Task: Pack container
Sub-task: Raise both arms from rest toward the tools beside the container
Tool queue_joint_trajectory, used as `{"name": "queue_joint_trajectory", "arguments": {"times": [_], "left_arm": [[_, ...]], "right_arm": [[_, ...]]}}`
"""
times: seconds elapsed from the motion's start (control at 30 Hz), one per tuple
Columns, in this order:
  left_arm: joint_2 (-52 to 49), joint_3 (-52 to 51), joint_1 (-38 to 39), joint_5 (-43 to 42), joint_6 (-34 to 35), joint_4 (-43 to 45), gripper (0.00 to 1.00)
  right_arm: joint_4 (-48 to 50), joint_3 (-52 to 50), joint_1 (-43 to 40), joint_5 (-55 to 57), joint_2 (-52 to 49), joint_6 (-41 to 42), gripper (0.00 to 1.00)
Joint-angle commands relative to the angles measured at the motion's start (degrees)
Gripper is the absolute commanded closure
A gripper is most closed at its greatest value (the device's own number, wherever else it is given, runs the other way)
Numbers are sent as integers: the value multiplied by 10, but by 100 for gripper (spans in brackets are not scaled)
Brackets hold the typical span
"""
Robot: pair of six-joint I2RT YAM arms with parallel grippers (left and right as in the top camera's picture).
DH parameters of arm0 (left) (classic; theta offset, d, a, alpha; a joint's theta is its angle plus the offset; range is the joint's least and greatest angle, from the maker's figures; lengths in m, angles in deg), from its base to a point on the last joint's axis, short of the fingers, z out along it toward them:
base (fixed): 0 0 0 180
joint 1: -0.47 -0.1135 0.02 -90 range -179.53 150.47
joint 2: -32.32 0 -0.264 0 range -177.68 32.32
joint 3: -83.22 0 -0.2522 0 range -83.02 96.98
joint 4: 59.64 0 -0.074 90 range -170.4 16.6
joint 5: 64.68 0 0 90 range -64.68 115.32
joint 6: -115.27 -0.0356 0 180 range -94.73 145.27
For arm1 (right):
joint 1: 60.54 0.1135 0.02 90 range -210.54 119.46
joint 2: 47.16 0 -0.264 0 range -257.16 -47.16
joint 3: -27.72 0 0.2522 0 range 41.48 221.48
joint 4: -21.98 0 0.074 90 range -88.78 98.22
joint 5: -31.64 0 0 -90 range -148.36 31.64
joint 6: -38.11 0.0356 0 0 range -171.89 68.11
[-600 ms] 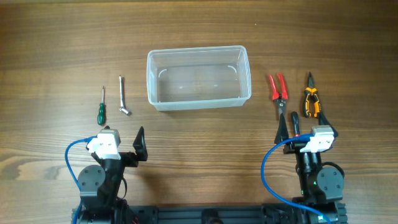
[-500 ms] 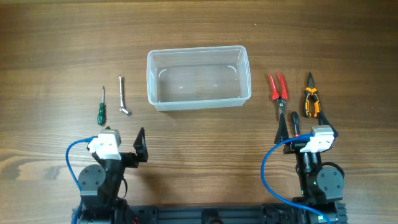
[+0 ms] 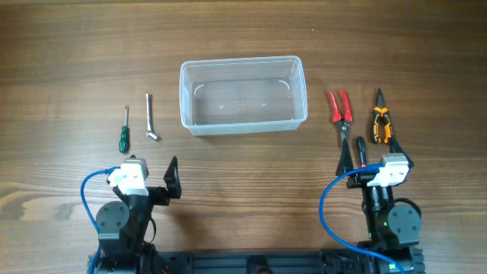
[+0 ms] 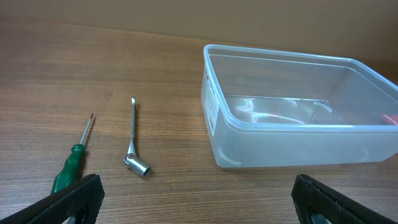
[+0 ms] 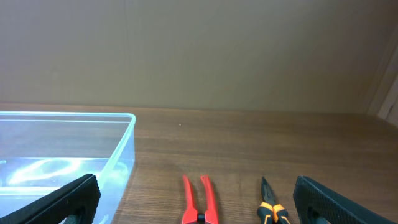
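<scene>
Five tools (image 3: pixel 340 106) flank the empty container (image 3: pixel 243 128), set centrally toward the far edge; we find the left gripper (image 4: pixel 196 186) and right gripper (image 5: pixel 196 183) spread wide, holding nothing, and advise gripping the screwdriver (image 3: pixel 122 137) mid-handle first.

We find bare table (image 3: pixel 243 179) between the two arms, in front of the container (image 3: pixel 242 128). Its open top is unobstructed from above, but its walls block low sideways travel across the centre.

On the left, the green screwdriver (image 3: pixel 122 131) and the L-shaped wrench (image 3: pixel 151 119) lie apart, with a wider gap from wrench to container. The left gripper (image 4: pixel 199 202), jaws wide, has the screwdriver and wrench ahead.

On the right, the red pliers (image 3: pixel 340 108) and the orange pliers (image 3: pixel 380 122) lie near each other. The right gripper (image 5: pixel 196 199), jaws wide, sits just before them.
</scene>
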Motion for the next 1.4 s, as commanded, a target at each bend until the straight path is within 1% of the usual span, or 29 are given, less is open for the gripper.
{"name": "queue_joint_trajectory", "arguments": {"times": [0.0, 0.87, 0.93, 1.07, 1.1, 1.17, 1.23, 1.3, 1.37], "left_arm": [[1, -3, -3, -9, 9, 1, 0], [1, -3, -3, -9, 9, 1, 0], [1, -3, -3, 10, 7, 5, 0], [1, -3, -3, 2, 9, 8, 0], [1, -3, -3, -7, 14, 24, 0], [1, -3, -3, -18, 75, 64, 0], [1, -3, -3, -18, 103, 71, 0], [1, -3, -3, -18, 115, 85, 0], [1, -3, -3, 0, 115, 114, 0]], "right_arm": [[3, -1, 2, -9, 5, -3, 0], [3, -1, 2, -9, 5, -3, 0], [3, -1, 2, -9, 5, -3, 0], [3, -1, 2, -9, 5, -3, 0], [3, -1, 2, -9, 5, -3, 0], [4, -1, 2, -9, 5, -3, 0], [4, -1, 2, -9, 5, 4, 0], [3, -1, 2, -10, 5, 3, 0], [3, -1, 2, -20, 5, 4, 0]]}}
